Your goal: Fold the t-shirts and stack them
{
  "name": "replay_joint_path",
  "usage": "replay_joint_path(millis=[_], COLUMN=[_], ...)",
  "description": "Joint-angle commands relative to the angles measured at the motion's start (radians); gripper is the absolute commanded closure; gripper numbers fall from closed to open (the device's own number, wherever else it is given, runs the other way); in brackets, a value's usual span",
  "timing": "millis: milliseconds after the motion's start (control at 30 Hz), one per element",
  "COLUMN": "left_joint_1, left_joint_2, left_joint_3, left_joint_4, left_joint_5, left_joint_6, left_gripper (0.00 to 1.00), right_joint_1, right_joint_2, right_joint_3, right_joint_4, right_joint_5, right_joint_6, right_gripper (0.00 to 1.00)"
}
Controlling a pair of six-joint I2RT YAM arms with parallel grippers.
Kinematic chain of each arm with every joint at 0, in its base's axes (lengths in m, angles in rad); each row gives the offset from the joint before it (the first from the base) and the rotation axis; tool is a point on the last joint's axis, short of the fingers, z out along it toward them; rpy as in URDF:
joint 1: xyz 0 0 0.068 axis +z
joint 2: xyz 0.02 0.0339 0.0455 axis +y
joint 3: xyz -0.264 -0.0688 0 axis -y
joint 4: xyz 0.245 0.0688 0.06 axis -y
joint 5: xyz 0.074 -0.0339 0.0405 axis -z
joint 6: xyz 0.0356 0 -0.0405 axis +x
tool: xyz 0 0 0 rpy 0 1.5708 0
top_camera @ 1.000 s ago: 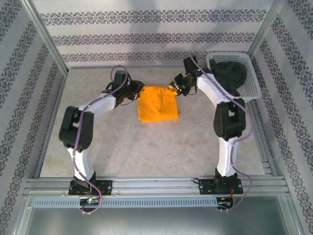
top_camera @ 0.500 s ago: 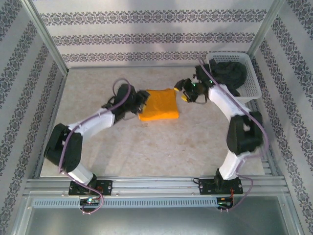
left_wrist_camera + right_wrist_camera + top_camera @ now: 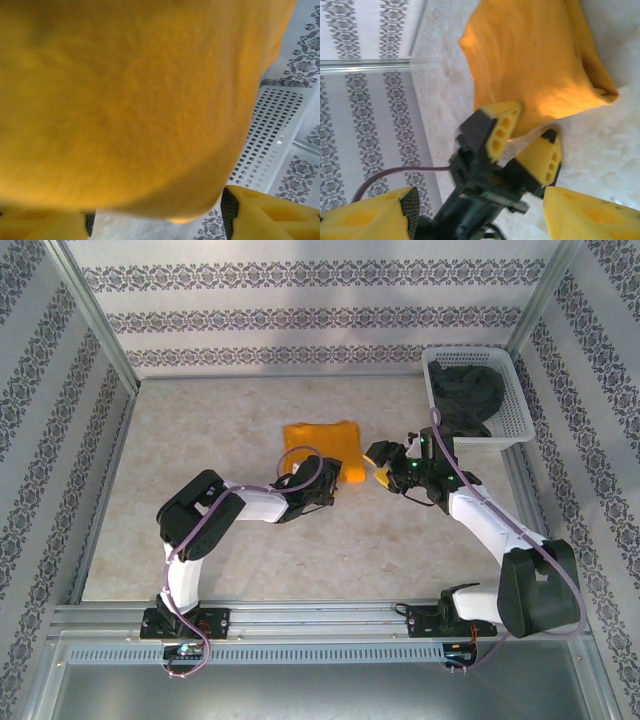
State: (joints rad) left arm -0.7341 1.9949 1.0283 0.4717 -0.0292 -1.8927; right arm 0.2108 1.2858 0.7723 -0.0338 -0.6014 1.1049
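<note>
Pale table (image 3: 220, 430): mustard-orange t-shirt (image 3: 320, 443) folded. Left hand (image 3: 328, 480), right hand (image 3: 381, 462) both released beside it. You lower your left hand to the shirt, no dragging fold.

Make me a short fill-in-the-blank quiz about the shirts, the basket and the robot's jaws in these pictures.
1. The folded t-shirt on the table is ____ in colour.
2. The white basket holds the other t-shirt, which is dark ____.
3. The basket stands at the table's far ____ corner.
4. Both arms' jaws stand ____.
Missing words: orange; grey; right; open.
</note>
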Motion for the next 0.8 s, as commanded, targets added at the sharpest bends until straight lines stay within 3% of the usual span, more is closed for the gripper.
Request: replay_joint_path(millis=[0, 133, 200, 267, 367, 467, 633, 767], left_joint_1=[-0.006, 0.008, 0.032, 0.081, 0.216, 0.399, 0.748, 0.947], left_joint_2=[0.068, 0.113, 0.094, 0.055, 0.003, -0.028, 0.035, 0.123], left_joint_3=[0.044, 0.056, 0.033, -0.015, -0.077, -0.127, -0.044, 0.152], left_joint_4=[0.137, 0.156, 0.152, 0.153, 0.172, 0.202, 0.184, -0.073], left_joint_5=[-0.087, -0.089, -0.096, -0.086, 0.034, 0.214, 0.622, 0.838], left_joint_6=[-0.086, -0.119, -0.107, -0.074, 0.034, 0.166, 0.453, 0.709], left_gripper=[0.46, 0.89, 0.98, 1.00, 1.00, 1.00, 1.00, 1.00], right_joint_1=[-0.018, -0.030, -0.034, -0.038, -0.039, -0.038, -0.029, -0.011], right_joint_2=[-0.036, -0.035, -0.034, -0.027, -0.001, 0.032, 0.087, 0.129], right_joint_3=[0.005, -0.015, -0.017, -0.008, 0.023, 0.058, 0.107, 0.147], right_joint_4=[-0.008, -0.020, -0.014, -0.016, -0.015, -0.016, 0.030, 0.071], right_joint_5=[-0.021, -0.029, -0.032, -0.034, -0.049, -0.061, -0.097, -0.131], right_joint_6=[-0.008, -0.006, -0.001, -0.002, -0.012, -0.024, -0.029, -0.021], right_gripper=[0.34, 0.35, 0.35, 0.35, 0.36, 0.36, 0.36, 0.36])
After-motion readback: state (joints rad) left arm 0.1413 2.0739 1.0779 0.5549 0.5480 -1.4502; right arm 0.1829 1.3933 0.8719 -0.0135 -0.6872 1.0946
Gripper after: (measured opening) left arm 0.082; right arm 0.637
